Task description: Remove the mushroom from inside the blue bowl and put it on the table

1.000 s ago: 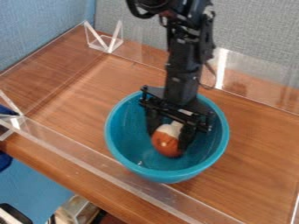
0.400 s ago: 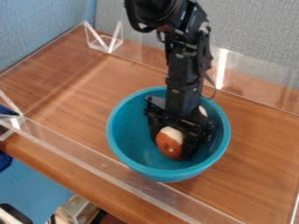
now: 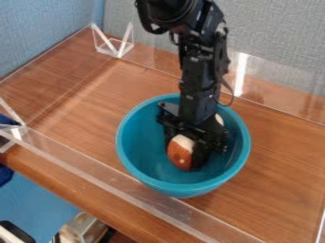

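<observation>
place: robot lab | cues: acrylic walls (image 3: 76, 169) fencing wood-grain table (image 3: 89, 90)

Counter (image 3: 89, 85): brown wood-grain top, reddish tone, glossy with pale reflections. Low clear acrylic walls (image 3: 76, 157) edge it along the near side and the far right; a small clear triangular bracket (image 3: 114, 43) stands at the far left corner. One item rests directly on the surface: a round, deep teal-blue bowl (image 3: 140, 157), set toward the near edge, just beside the front wall.
</observation>
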Controlling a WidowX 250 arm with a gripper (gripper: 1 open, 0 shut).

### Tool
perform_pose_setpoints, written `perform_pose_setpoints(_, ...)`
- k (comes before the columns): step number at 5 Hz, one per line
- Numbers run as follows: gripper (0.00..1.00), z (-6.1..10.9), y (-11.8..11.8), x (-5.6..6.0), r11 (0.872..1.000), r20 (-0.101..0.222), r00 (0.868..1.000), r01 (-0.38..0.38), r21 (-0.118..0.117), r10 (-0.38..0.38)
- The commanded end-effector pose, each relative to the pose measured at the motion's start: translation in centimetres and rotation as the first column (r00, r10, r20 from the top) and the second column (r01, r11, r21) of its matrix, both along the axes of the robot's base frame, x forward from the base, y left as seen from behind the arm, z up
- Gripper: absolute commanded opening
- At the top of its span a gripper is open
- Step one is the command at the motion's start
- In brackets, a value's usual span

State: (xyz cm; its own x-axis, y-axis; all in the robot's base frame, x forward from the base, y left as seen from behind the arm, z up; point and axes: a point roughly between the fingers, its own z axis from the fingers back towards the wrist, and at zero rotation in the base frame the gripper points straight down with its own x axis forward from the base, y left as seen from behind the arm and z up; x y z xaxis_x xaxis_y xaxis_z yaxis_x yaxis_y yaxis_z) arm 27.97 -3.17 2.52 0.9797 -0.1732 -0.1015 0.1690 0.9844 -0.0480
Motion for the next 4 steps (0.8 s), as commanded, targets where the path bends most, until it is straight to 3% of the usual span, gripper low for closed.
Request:
perform_pose_setpoints(1, 0.00, -1.4, 0.6, -0.5, 1.000, -0.016, 1.000, -0.027, -0.002, 0.027)
perform_pose_setpoints(2, 0.00, -1.6, 0.8, -1.0, 0.997, -0.021, 0.997, -0.078, -0.005, 0.078)
perform_pose_setpoints(4, 0.00, -1.4, 1.4, 0.2, 1.000, -0.031, 0.999, -0.027, -0.003, 0.027)
